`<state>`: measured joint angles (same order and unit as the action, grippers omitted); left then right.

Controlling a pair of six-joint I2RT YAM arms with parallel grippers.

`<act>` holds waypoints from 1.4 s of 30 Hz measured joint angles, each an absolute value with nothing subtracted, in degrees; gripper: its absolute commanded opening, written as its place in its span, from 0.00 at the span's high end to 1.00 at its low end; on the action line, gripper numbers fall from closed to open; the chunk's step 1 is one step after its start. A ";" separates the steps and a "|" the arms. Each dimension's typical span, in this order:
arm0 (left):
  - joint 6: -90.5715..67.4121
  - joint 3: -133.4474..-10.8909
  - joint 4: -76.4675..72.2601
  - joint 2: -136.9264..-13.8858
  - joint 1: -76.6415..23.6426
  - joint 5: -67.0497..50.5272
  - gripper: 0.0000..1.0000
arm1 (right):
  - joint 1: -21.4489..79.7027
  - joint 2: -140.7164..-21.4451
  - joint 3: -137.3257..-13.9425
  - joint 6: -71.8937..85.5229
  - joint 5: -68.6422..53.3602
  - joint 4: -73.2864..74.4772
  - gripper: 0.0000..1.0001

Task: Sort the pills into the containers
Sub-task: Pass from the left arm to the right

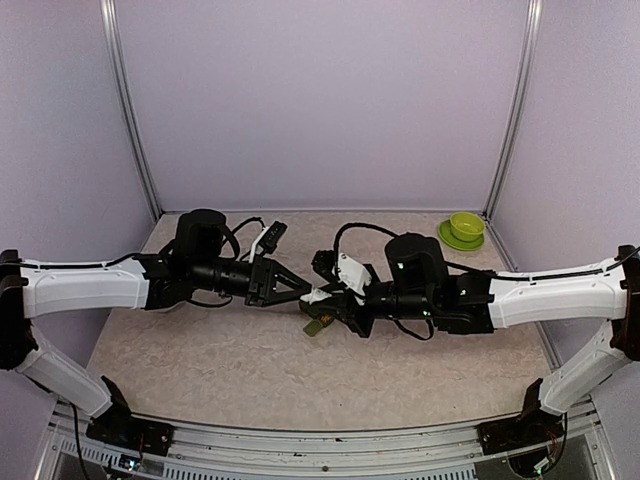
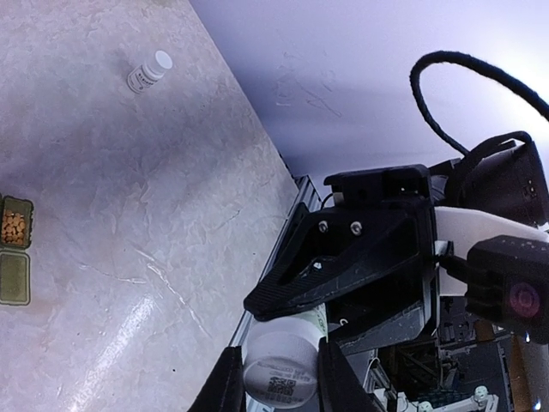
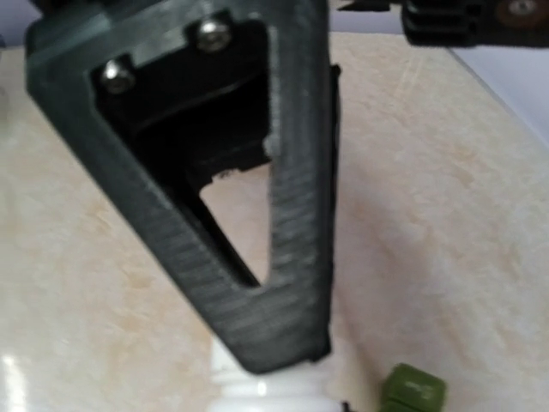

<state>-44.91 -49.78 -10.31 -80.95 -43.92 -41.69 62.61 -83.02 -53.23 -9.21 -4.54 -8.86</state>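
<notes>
A white pill bottle (image 1: 319, 295) is held in the air between both grippers at the table's middle. My left gripper (image 2: 281, 384) is shut on the bottle's cap end (image 2: 279, 369). My right gripper (image 1: 336, 301) reaches in from the other side, and its black finger (image 2: 343, 266) lies over the bottle's far end. The right wrist view shows the bottle's white neck (image 3: 268, 390) below the left gripper's finger (image 3: 257, 215). The dark green container strip (image 1: 315, 326) lies on the table just below. One of its compartments holds orange pills (image 2: 12, 227). The strip also shows in the right wrist view (image 3: 413, 388).
A second small white bottle (image 2: 147, 73) stands on the table some way from the strip. A lime-green bowl (image 1: 466, 225) on its saucer sits at the back right corner. Purple walls close in the marbled table (image 1: 200, 370) on three sides.
</notes>
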 measured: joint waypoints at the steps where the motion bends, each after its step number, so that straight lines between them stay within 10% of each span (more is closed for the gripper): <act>1: -44.93 -49.60 -10.37 -80.66 -43.92 -41.78 0.85 | 62.39 -83.02 -53.39 -8.05 -5.48 -8.78 0.98; 42: -42.19 -46.54 -15.86 -76.23 -44.42 -43.90 0.53 | 61.12 -84.20 -53.74 3.27 -16.56 -13.13 0.97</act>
<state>-42.19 -46.54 -15.86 -76.23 -44.42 -43.90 61.12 -84.20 -53.74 3.27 -16.56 -13.13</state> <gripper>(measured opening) 0.472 0.198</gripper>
